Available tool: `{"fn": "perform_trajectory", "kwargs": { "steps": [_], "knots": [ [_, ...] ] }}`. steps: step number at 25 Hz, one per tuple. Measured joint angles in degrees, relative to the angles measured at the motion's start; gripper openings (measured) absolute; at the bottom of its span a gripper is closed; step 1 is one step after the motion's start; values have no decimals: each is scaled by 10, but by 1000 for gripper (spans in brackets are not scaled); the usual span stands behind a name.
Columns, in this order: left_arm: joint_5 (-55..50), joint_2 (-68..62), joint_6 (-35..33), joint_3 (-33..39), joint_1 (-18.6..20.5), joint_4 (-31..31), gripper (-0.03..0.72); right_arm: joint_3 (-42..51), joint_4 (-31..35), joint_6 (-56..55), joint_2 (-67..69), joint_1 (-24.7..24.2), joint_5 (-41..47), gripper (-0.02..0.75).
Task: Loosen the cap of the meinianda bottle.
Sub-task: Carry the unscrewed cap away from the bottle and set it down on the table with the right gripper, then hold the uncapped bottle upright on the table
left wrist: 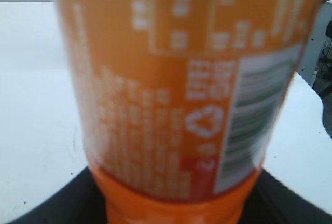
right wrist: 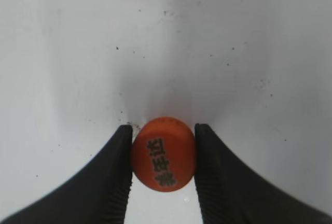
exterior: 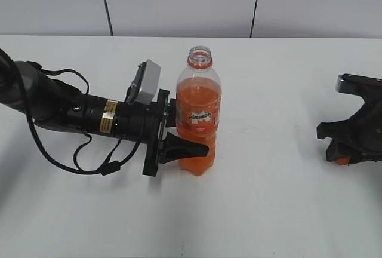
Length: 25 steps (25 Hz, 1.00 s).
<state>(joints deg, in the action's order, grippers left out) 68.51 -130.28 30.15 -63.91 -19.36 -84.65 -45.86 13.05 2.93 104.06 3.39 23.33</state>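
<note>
The meinianda bottle (exterior: 199,111) stands upright at the table's middle, with orange liquid, an orange label and an open neck without a cap. My left gripper (exterior: 190,148) is shut on its lower body from the left. In the left wrist view the label (left wrist: 171,94) fills the frame, blurred, with dark fingers (left wrist: 171,211) at the bottom corners. My right gripper (exterior: 349,150) is low over the table at the far right, apart from the bottle. It is shut on the small orange cap (right wrist: 163,154), print up, between its two fingers (right wrist: 163,162). The cap shows as an orange spot (exterior: 342,160).
The white table (exterior: 268,210) stretches between the bottle and the right gripper. The left arm and its cables (exterior: 71,114) lie across the table's left side. A grey panelled wall (exterior: 179,1) stands behind.
</note>
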Motion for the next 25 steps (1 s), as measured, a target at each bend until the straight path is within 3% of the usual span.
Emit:
{"fn": "perform_trajectory", "kwargs": {
  "steps": [7, 13, 15, 25],
  "knots": [
    [0, 0, 0, 0, 0, 0, 395, 0, 0, 0, 3, -1, -4, 284],
    [0, 0, 0, 0, 0, 0, 395, 0, 0, 0, 3, -1, -4, 489],
    [0, 0, 0, 0, 0, 0, 395, 0, 0, 0, 3, -1, -4, 521],
    [0, 0, 8, 0, 0, 0, 395, -22, 25, -1, -36, -1, 37, 531]
  ]
}}
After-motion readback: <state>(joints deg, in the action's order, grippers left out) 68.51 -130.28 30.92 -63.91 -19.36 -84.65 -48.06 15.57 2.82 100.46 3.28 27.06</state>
